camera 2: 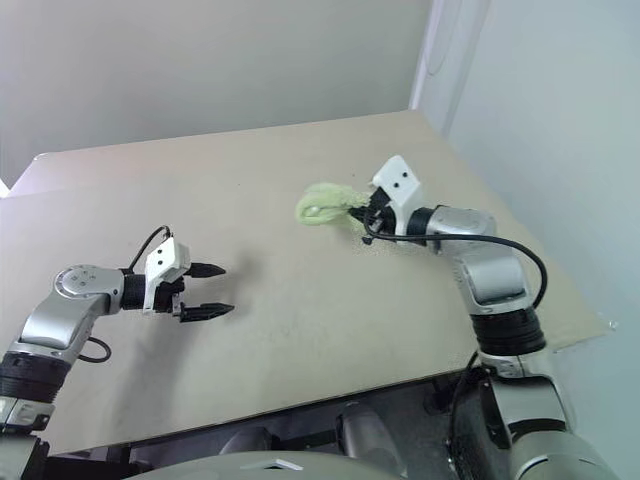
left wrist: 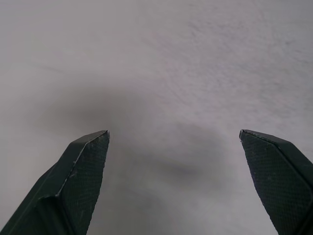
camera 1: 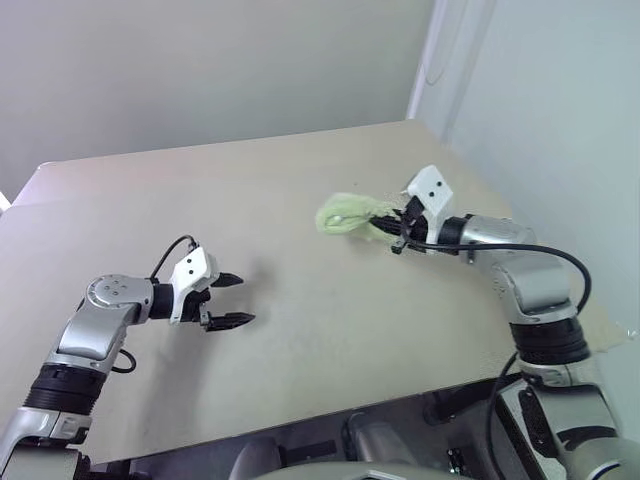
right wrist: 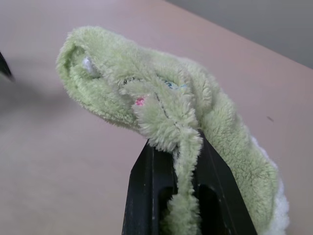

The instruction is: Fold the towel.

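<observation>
Towel (camera 1: 345, 214), light green terry, bunched into a crumpled wad, pinched in right gripper (camera 1: 392, 226) and held up off the tabletop (camera 1: 300, 330), over its far right part, nearer the right edge than the left. Right wrist view: cloth (right wrist: 161, 107) draped over and squeezed between the two black fingers (right wrist: 146, 196), which are pressed together on it; a thin twisted strand runs down the gap between them. White edging shows along one side low in that view, small white bit near the rounded end of the wad, tiny pink fleck and faint dark stitched mark on the fold. Can't tell whether any part of the towel touches the table surface.

Left gripper (camera 1: 230, 301) sits over the near left part of the tabletop, well apart from the towel, fingers spread wide, nothing between them. Left wrist view: both fingertips (left wrist: 83, 171) far apart over bare beige surface.

Tabletop beige, plain. Grey wall (camera 1: 200, 70) behind the far edge, pale panel (camera 1: 560, 100) past the right edge.
</observation>
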